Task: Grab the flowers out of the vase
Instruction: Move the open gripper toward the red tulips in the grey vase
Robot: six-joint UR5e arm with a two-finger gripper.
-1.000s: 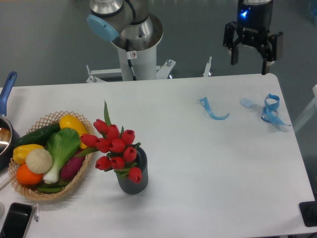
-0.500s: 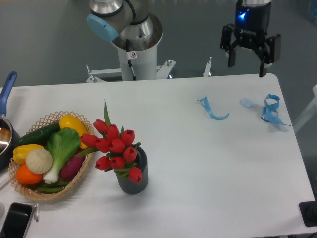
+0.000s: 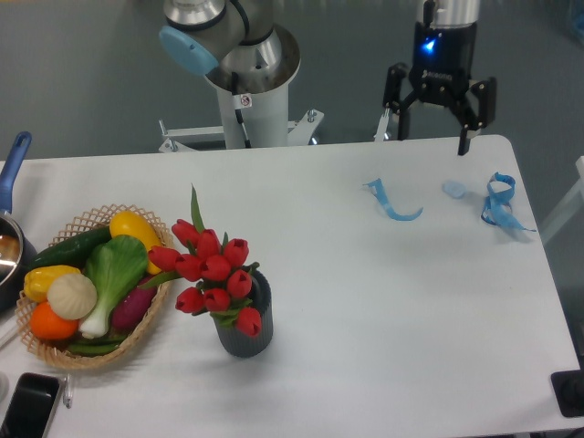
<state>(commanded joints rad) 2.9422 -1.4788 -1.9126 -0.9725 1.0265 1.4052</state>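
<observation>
Camera view: the gripper [image 3: 432,139] hangs above the counter's [image 3: 383,301] far right edge, fingers [image 3: 464,140] spread and empty. Near the front left, the flowers [image 3: 210,272] stand in the vase [image 3: 246,334], blooms up, awaiting a grasp.

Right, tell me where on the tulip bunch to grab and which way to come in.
Grip the flowers low on the bunch, just above the rim of the vase, where the heads narrow toward the stems. Come from above, probably slightly from the right: the bunch leans left toward the wicker basket, which crowds that side. The gripper is open, far off at the table's back edge.
</observation>
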